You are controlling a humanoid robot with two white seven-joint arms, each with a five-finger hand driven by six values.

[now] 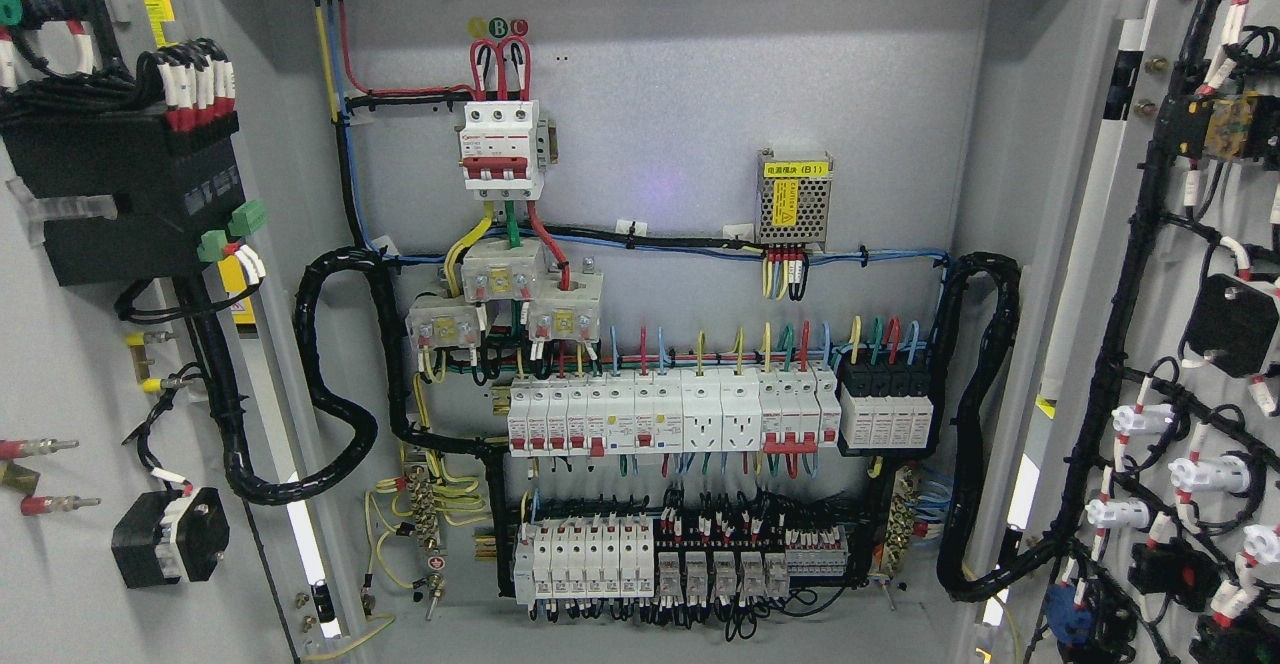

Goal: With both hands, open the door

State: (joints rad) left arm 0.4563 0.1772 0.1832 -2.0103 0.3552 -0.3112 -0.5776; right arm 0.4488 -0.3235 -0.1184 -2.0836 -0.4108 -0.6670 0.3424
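Item: cabinet with two doors, both standing wide open. Left door [70, 564] swung back to the picture's left, its inner face toward the camera, carrying a black module [120, 184], green plugs and a small black switch block [170, 536] low down. Right door [1180, 274] swung back to the right, inner face lined with black wiring and white-capped fittings [1205, 472]. Between them, the back panel [660, 74] fully exposed: a red-and-white main breaker [502, 149] at upper centre, a small power supply with yellow label [794, 199] to its right, a long breaker row [670, 414] across the middle, a lower row of breakers and relays [680, 569] beneath. Black corrugated looms [335, 414] loop from the panel to each door at the hinge sides. Hands: neither robot hand nor arm in view, so the state of the fingers cannot be told. Step, judged: the opening looks finished, or very nearly so; what remains is at most pushing each door to its stop and drawing the arms clear. Next move calls for care near the hinge sides, where the looms could be strained or snagged. Room: the centre opening is broad and free; the door faces are crowded with protruding parts and loose wire ends, and the door edges lie out of frame.
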